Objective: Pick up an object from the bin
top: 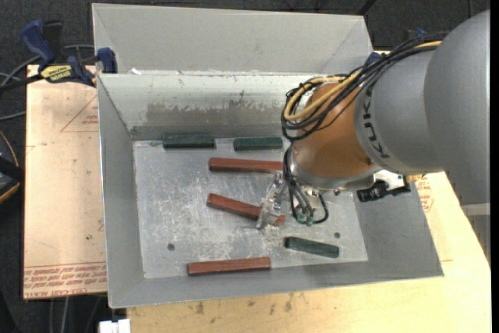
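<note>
My gripper (272, 212) is low in the middle of the bin, right at the right end of a red-brown bar (232, 205) that lies slanted on the floor. A second red-brown bar (243, 165) lies just behind it, its right end hidden under the arm's orange cover. A short dark green bar (312, 247) lies just in front of the gripper, to the right.
Two dark green bars (187, 141) (257, 143) lie along the foot of the back wall. A long red-brown bar (228, 267) lies near the front wall. The arm and its cabled cover hang over the bin's right half.
</note>
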Controlling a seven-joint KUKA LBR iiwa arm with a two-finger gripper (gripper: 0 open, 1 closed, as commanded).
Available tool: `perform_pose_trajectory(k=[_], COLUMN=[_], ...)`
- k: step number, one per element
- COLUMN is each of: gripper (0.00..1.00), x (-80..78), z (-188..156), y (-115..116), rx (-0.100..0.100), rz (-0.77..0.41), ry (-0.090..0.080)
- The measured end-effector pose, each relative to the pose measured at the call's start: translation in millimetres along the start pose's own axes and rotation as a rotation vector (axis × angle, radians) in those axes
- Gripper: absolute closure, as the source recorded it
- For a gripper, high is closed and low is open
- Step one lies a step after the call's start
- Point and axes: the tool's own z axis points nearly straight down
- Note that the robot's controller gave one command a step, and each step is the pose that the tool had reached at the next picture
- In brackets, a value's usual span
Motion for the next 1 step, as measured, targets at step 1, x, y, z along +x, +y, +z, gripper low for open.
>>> perform_pose_trajectory(k=[1], gripper=[1.0], x=[-6.2], z=[-142.0], y=[6.5], rx=[0.006], rz=[0.016], ry=[0.011])
